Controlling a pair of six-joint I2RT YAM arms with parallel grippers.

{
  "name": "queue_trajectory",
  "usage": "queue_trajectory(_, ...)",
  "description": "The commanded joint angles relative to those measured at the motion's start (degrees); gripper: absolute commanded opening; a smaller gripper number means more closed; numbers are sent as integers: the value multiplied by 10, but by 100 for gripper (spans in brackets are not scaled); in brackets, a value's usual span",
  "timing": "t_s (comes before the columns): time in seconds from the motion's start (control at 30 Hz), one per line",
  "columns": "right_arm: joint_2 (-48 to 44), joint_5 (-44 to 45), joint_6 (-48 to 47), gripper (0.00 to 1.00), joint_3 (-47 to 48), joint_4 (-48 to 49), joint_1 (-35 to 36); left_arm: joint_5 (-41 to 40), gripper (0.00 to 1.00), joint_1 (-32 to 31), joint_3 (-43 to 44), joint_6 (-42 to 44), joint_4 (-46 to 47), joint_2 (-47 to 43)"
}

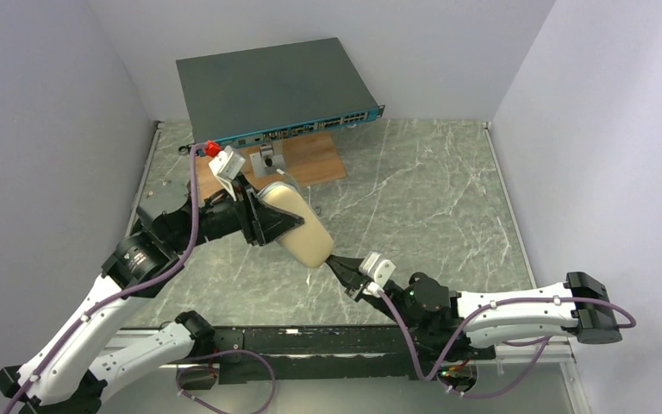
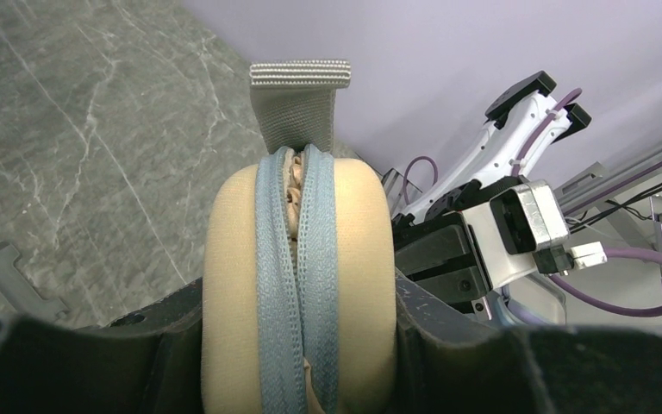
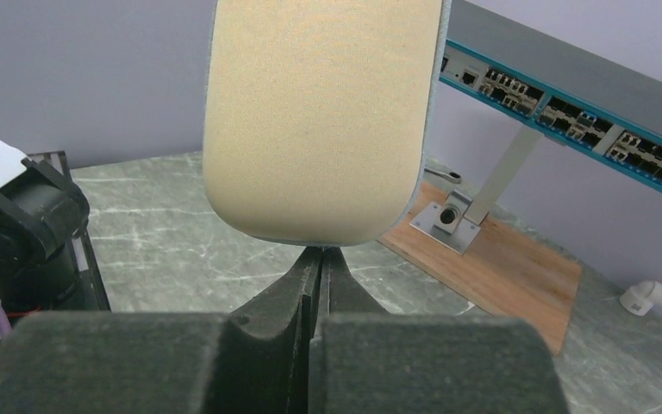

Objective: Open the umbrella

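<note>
Umbrella [image 2: 292, 197]: seen only as tan folds through the parted zip; it is packed inside the case, off the table.
Case [image 1: 297, 226]: beige oblong shell, held in the air over the table's [image 1: 431, 198] near-left part, tilted, with its lower end towards the right arm.
Left gripper [image 1: 269, 222]: clamped across the case's flat sides, zip seam facing its camera. Judged to be a bracing hold, so the zip can be worked against it.
Right gripper [image 3: 319, 259]: jaws pressed together, tips touching the case's lower end. Whether a zip pull or anything thin is nipped there cannot be told.
Grey strap [image 2: 300, 99]: sticks out at the far end of the zip, untouched.
Stage: early, judged. The case must be cleared before the canopy can be spread.
Risk: the rounded shell could twist in the clamp if it is pulled off-axis.
Background: network switch [image 1: 276, 86] on its stand and wooden board [image 1: 315, 159], well apart from the work.
</note>
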Motion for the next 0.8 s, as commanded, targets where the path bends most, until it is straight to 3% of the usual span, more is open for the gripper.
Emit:
queue_trajectory(0.0,-15,4,-1,0,12,28,4,-4,0,2,5,-5,53,-15)
queue_trajectory(0.77,-74,44,-44,0,-20,-17,4,79,0,2,65,82,-105,6)
